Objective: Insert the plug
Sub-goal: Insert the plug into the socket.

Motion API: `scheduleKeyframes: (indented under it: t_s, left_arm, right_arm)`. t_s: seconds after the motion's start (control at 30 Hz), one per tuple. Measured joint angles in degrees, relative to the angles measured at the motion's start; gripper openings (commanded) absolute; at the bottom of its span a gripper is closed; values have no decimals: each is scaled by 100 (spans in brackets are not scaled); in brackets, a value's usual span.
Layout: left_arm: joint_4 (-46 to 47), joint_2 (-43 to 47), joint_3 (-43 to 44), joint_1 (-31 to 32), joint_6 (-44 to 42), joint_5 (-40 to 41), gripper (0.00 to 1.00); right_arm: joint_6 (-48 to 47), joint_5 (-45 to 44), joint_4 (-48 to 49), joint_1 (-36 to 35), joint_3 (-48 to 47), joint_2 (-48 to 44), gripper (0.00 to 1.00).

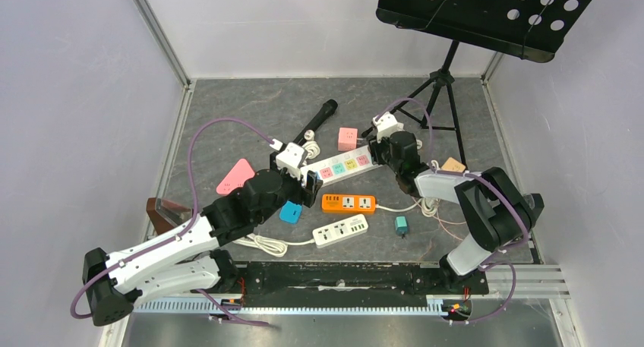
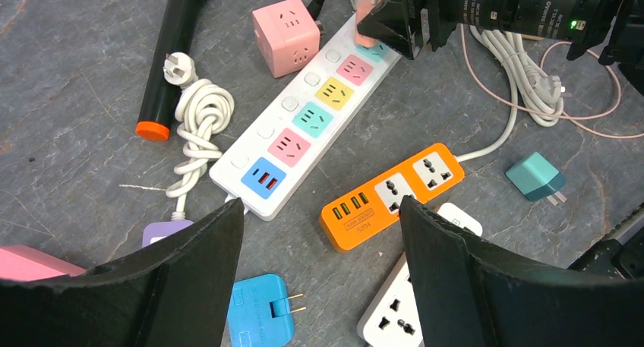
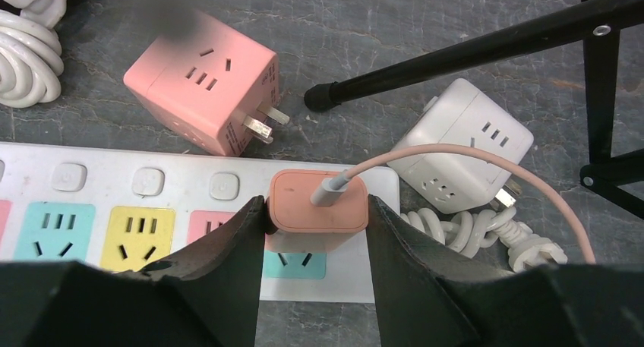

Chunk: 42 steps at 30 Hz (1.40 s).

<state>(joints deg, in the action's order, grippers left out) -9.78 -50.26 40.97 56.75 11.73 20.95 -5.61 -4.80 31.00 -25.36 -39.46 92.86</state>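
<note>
The right gripper (image 3: 314, 218) is pinching the peach plug (image 3: 300, 209), with one black finger (image 3: 228, 263) pressed against each side of it. The plug sits upright over the teal socket at the very end of the long white power strip (image 3: 152, 184); whether its prongs are fully seated cannot be told. A pink cable (image 3: 456, 153) leaves the top of the plug and curves off to the right. Just beyond the strip lie a pink cube adapter (image 3: 201, 81), tipped with its prongs toward the right, and a white cube adapter (image 3: 463, 146) beside a coiled white cord (image 3: 471, 237). A black stand leg (image 3: 471, 47) ends between the two cubes. The left gripper (image 2: 320, 206) is spread wide and holds nothing, hanging above the near end of that same strip. Below it are an orange power strip (image 2: 395, 195), a blue plug (image 2: 258, 317) lying flat with its prongs to the right, and part of a second white strip (image 2: 402, 317). A teal plug (image 2: 535, 176) lies apart to the right. In the overhead view both arms reach in toward the middle of the grey table (image 1: 250, 104), and a black music stand (image 1: 486, 13) stands at the far right corner.
</note>
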Motion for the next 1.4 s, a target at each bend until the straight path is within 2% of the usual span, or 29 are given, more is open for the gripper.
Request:
scheduleKeyframes:
  t_s: [0.27,0.7,1.23,1.4]
  left_arm:
    - [0,-33,0,0,0,15,81]
    - [-2,-31,0,0,0,118,81]
    - [-85,44,-13,0,2,157,81]
    - [-85,44,-13,0,0,164,81]
  right_arm:
    - [-122,-470,437,-267,267,0,0]
    - [177,-1080,1329,-507,697,138,0]
    - [514,-1379,1867,-625,925,352,0]
    - [557,-1611,1753,-721,879,326,15]
